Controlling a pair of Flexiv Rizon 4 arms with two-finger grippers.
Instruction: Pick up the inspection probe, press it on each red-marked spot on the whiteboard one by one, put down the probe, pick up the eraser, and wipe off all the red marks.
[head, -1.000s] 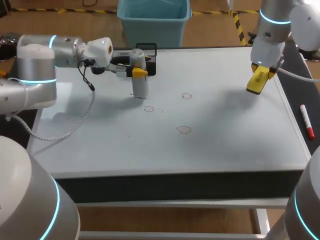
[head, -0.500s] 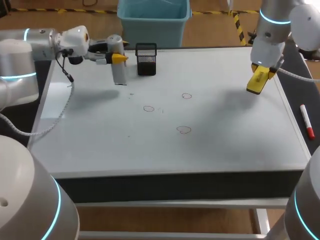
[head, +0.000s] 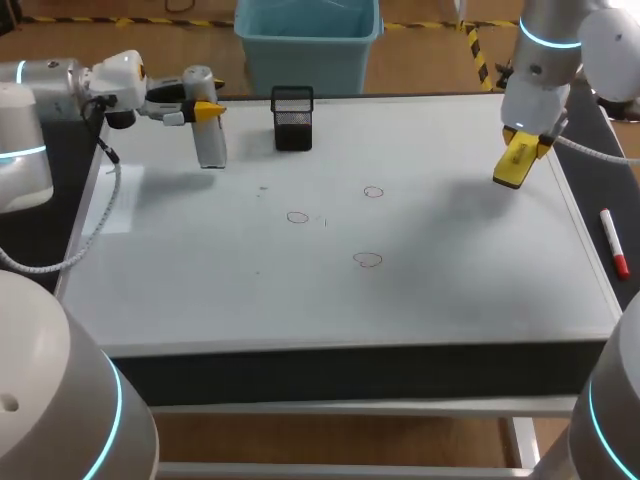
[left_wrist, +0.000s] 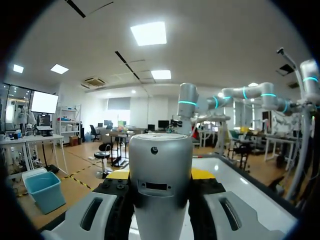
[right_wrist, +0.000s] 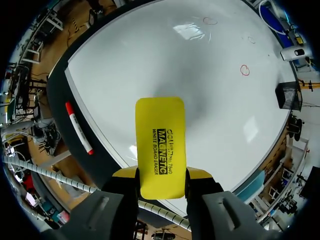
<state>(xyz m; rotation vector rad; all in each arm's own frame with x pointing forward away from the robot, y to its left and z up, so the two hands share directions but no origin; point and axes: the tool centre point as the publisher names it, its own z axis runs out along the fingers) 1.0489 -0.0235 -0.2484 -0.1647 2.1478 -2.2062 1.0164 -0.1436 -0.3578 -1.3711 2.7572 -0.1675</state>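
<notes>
The silver cylindrical probe (head: 206, 135) stands upright over the far left of the whiteboard (head: 450, 270), with my left gripper (head: 207, 108) shut on it from the side. In the left wrist view the probe (left_wrist: 161, 185) fills the space between the yellow tips of that gripper (left_wrist: 161, 175). My right gripper (head: 520, 145) hangs over the far right of the board, shut on the yellow eraser (head: 517, 163), which also shows as the eraser (right_wrist: 160, 147) ahead of the right gripper (right_wrist: 161, 176). Three small red circles (head: 373, 192), (head: 297, 217), (head: 368, 260) lie mid-board.
A black mesh holder (head: 292, 104) stands at the board's far edge, right of the probe. A red marker (head: 614, 242) lies on the dark ledge beside the board's right edge and shows as the marker (right_wrist: 79, 127) in the right wrist view.
My left arm has carried the probe leftward and back, away from the red circles and past the mesh holder. The right arm and eraser have stayed put.
</notes>
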